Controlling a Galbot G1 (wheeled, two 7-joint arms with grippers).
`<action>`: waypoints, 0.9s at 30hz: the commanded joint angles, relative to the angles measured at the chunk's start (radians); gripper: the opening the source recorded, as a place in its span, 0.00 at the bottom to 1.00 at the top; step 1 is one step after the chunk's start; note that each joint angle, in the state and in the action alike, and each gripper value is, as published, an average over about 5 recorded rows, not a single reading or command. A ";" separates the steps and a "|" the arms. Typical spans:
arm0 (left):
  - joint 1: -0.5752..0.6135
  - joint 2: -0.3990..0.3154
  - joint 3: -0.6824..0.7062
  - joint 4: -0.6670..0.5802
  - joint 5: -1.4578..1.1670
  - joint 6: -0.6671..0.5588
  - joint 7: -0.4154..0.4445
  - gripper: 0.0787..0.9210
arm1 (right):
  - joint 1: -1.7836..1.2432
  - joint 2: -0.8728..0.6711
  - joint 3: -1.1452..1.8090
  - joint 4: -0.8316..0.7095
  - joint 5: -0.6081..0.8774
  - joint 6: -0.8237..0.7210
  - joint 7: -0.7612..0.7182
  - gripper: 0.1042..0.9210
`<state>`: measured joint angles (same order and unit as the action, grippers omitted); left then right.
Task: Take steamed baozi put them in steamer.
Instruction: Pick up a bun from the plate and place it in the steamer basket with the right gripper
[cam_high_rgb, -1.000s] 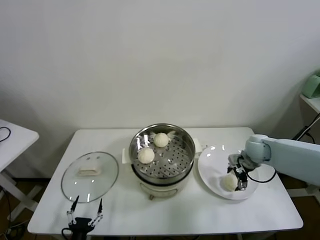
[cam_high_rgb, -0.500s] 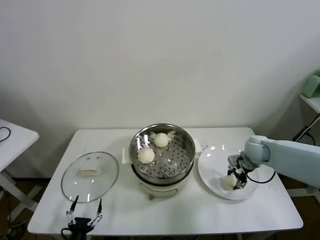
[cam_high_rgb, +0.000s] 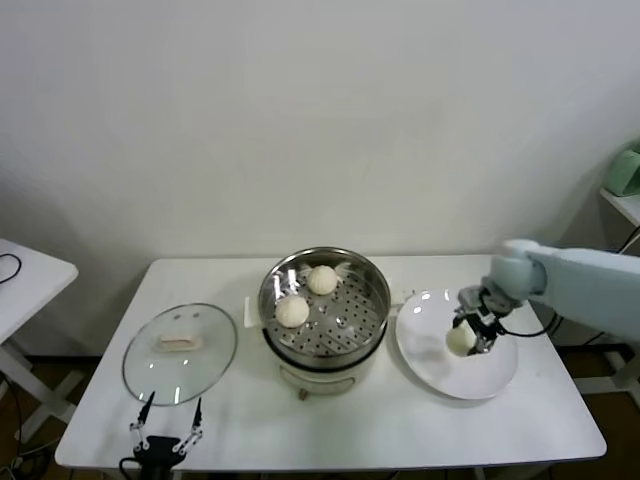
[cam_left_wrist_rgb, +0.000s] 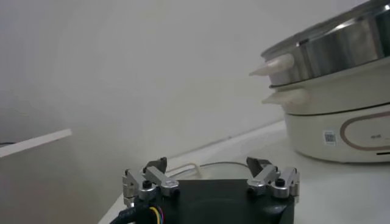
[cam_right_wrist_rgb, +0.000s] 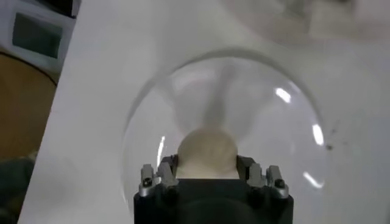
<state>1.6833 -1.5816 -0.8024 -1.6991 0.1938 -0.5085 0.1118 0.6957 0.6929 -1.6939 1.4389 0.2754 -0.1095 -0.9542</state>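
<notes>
The steamer (cam_high_rgb: 325, 345) stands mid-table with two steamed baozi on its perforated tray, one at the back (cam_high_rgb: 322, 279) and one to the left (cam_high_rgb: 292, 311). My right gripper (cam_high_rgb: 470, 335) is shut on a third baozi (cam_high_rgb: 459, 340) and holds it just above the white plate (cam_high_rgb: 430, 318). The right wrist view shows that baozi (cam_right_wrist_rgb: 206, 152) pinched between both fingers of the right gripper (cam_right_wrist_rgb: 206, 169), with the plate (cam_right_wrist_rgb: 268, 122) beneath. Near the table's front left corner my left gripper (cam_high_rgb: 166, 425) stays parked and open, with nothing in it (cam_left_wrist_rgb: 207, 171).
A round glass lid (cam_high_rgb: 150, 365) lies on the table left of the steamer. In the left wrist view the steamer (cam_left_wrist_rgb: 341, 91) rises off to one side. Another white table (cam_high_rgb: 25, 275) stands at the far left, and a green object (cam_high_rgb: 625, 170) sits on a shelf at the right.
My right gripper has closed on the baozi that lay on the plate and raised it slightly, toward the back. The left arm has not moved.
</notes>
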 joint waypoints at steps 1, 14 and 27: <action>0.005 0.000 0.001 -0.004 0.002 -0.001 0.000 0.88 | 0.470 0.105 -0.161 0.070 0.181 0.155 -0.106 0.66; 0.003 0.003 0.009 -0.001 0.007 -0.003 -0.001 0.88 | 0.545 0.299 -0.040 0.242 0.162 0.368 -0.115 0.69; -0.002 -0.003 0.012 0.002 0.015 -0.003 -0.002 0.88 | 0.187 0.444 0.108 0.263 -0.251 0.436 0.004 0.68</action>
<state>1.6819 -1.5811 -0.7903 -1.6963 0.2067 -0.5115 0.1098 1.0722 1.0295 -1.6726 1.6700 0.2777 0.2507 -1.0094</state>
